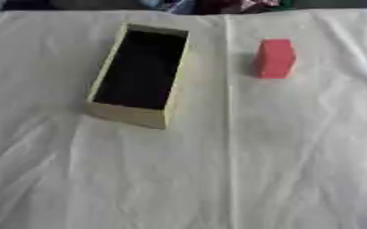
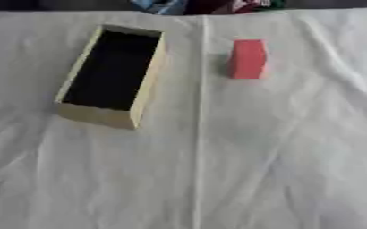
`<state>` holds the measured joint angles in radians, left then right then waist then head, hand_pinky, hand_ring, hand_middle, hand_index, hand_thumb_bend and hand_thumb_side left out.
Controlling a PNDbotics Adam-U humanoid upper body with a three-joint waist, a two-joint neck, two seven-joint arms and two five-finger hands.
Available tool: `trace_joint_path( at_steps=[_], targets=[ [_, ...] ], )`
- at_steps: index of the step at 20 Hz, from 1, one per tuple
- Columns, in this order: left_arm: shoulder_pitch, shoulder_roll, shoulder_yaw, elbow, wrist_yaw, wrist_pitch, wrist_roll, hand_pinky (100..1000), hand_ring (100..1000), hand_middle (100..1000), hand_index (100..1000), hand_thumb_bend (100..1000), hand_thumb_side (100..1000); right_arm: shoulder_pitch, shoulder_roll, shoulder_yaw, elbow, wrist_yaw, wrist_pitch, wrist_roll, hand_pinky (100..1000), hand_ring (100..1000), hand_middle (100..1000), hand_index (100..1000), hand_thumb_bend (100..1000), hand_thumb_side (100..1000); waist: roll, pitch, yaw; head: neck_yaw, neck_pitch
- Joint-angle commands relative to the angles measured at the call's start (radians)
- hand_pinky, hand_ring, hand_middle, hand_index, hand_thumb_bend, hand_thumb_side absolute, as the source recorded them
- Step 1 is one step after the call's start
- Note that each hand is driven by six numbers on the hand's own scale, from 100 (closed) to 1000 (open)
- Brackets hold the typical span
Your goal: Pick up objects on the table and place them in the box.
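**Box and red block lying apart on the cloth, no hands showing**

Left eye view: a white, creased cloth (image 1: 218, 179) is covering the table. An open box (image 1: 130, 114) with pale yellow walls and a dark inside is sitting left of centre, its long side running away from the camera and leaning slightly to the right at the far end. Nothing is showing inside it. A red block (image 1: 275, 58) is standing on the cloth to the right of the box, well apart from it, level with the box's far half. A long fold in the cloth is running between the two, top to bottom. Neither robot hand is appearing here, so the state of their fingers cannot be told.

Right eye view: same layout, everything sitting a little further left. The block is outside the box, on the cloth, with its shadow falling on its left side. Again no hand is showing.
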<state>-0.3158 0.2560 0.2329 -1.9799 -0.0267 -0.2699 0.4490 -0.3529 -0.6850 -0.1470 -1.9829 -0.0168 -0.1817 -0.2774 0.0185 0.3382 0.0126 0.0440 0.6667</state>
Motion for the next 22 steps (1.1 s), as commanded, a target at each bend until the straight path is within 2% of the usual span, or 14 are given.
trace_joint_path(
  at_steps=[1,5,8,11,14,17,22],
  targets=[
    [-0.005,0.024,0.006,-0.020,-0.003,0.001,0.002,575,544,527,680,143,100,-0.039,-0.095,0.010,-0.017,0.042,0.050,0.026,810,736,780,860,100,429,-0.015,-0.026,0.001,-0.004,0.006],
    [-0.002,0.029,0.002,-0.020,-0.001,0.003,-0.003,575,544,527,680,143,100,-0.118,-0.224,0.060,0.003,0.148,0.179,0.137,811,750,794,863,100,439,-0.018,-0.033,0.006,-0.009,0.011],
    [0.002,0.032,-0.002,-0.020,0.001,0.004,-0.007,575,544,527,680,142,100,-0.190,-0.310,0.116,0.074,0.195,0.209,0.235,816,767,811,870,100,454,-0.020,-0.039,0.011,-0.013,0.016],
    [0.004,0.036,-0.006,-0.020,0.003,0.006,-0.012,575,544,527,680,142,100,-0.266,-0.372,0.178,0.166,0.241,0.187,0.330,820,787,833,878,100,467,-0.024,-0.044,0.015,-0.019,0.021],
    [0.006,0.039,-0.009,-0.020,0.005,0.007,-0.017,575,544,527,680,142,100,-0.352,-0.395,0.242,0.275,0.291,0.148,0.408,824,801,847,883,100,492,-0.029,-0.050,0.019,-0.022,0.025],
    [0.009,0.043,-0.012,-0.020,0.006,0.008,-0.021,575,544,527,680,143,100,-0.442,-0.388,0.298,0.387,0.347,0.101,0.485,824,816,858,888,100,487,-0.034,-0.056,0.022,-0.024,0.029],
    [0.015,0.049,-0.013,-0.020,0.006,0.011,-0.024,575,545,527,680,141,100,-0.594,-0.327,0.376,0.581,0.439,-0.006,0.621,832,846,883,902,100,508,-0.039,-0.066,0.020,-0.024,0.033]
  ],
)
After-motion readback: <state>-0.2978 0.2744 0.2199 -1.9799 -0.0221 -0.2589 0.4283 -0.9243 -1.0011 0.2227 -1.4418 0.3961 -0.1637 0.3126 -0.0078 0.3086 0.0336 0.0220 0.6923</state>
